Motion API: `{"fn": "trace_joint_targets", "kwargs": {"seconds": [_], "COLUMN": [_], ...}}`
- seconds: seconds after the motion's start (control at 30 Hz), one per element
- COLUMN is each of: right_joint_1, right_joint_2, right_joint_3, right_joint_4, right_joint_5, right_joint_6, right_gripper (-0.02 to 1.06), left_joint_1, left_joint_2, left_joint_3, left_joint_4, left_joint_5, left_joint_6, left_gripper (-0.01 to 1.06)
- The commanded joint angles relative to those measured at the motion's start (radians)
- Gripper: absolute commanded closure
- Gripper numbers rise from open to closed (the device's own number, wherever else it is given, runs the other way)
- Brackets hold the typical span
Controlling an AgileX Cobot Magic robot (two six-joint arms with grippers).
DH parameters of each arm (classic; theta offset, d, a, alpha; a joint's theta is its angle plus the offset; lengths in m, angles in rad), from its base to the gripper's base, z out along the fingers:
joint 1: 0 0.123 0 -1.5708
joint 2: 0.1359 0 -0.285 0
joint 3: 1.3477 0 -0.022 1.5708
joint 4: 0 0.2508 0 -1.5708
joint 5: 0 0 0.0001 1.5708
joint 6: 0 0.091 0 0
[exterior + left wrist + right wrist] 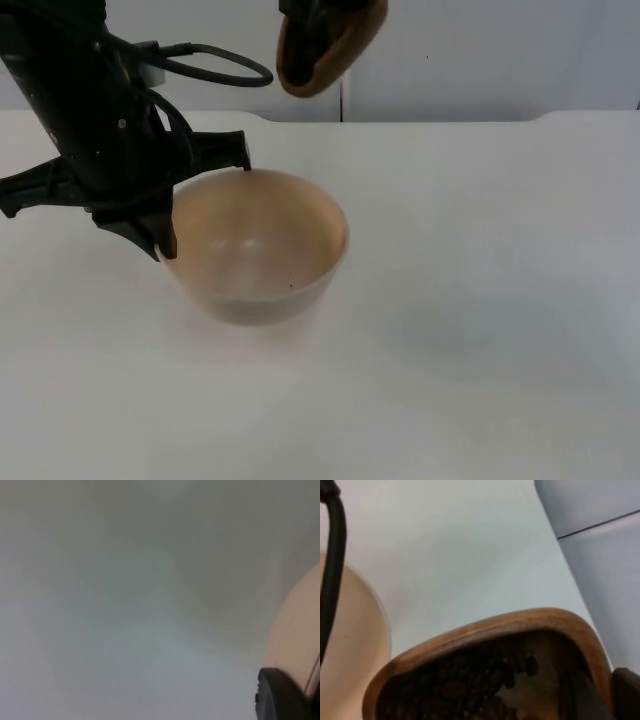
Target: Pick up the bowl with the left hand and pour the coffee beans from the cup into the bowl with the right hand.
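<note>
A pale beige bowl (262, 250) sits left of the table's middle, with one small dark speck inside it. My left gripper (165, 232) is shut on the bowl's left rim. In the left wrist view a black fingertip (280, 697) rests against the bowl's outer wall (297, 630). A brown wooden cup (328, 48) hangs tilted above and behind the bowl, with my right gripper (315, 12) shut on it. The right wrist view looks into the cup (495, 625), which holds dark coffee beans (470, 687), and the bowl's rim (355, 640) lies beside it.
The white table top (480, 300) stretches open to the right of the bowl and in front of it. A grey partition wall (500, 50) closes off the back edge.
</note>
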Motion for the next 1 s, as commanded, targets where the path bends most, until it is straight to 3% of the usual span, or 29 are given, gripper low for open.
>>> {"fn": "trace_joint_targets", "kwargs": {"seconds": [0.0, 0.17, 0.43, 0.53, 0.97], "right_joint_1": [0.014, 0.046, 0.079, 0.101, 0.105], "right_joint_2": [-0.026, -0.032, -0.032, -0.032, -0.032], "right_joint_3": [0.003, 0.003, 0.003, 0.003, 0.003], "right_joint_4": [-0.032, -0.142, -0.181, -0.248, -0.258], "right_joint_5": [-0.006, -0.006, -0.006, -0.006, -0.006], "right_joint_6": [0.007, 0.019, 0.022, 0.037, 0.044], "right_gripper": [1.04, 1.04, 1.04, 1.04, 1.04], "left_joint_1": [-0.005, -0.005, -0.005, -0.005, -0.005], "left_joint_2": [-0.014, -0.014, -0.014, -0.014, -0.014], "left_joint_3": [-0.003, -0.003, -0.003, -0.003, -0.003], "left_joint_4": [0.005, 0.001, 0.001, 0.001, -0.004], "left_joint_5": [-0.003, -0.003, -0.003, -0.003, -0.005], "left_joint_6": [-0.006, -0.006, -0.006, -0.006, -0.006], "left_gripper": [1.05, 1.05, 1.05, 1.05, 1.05]}}
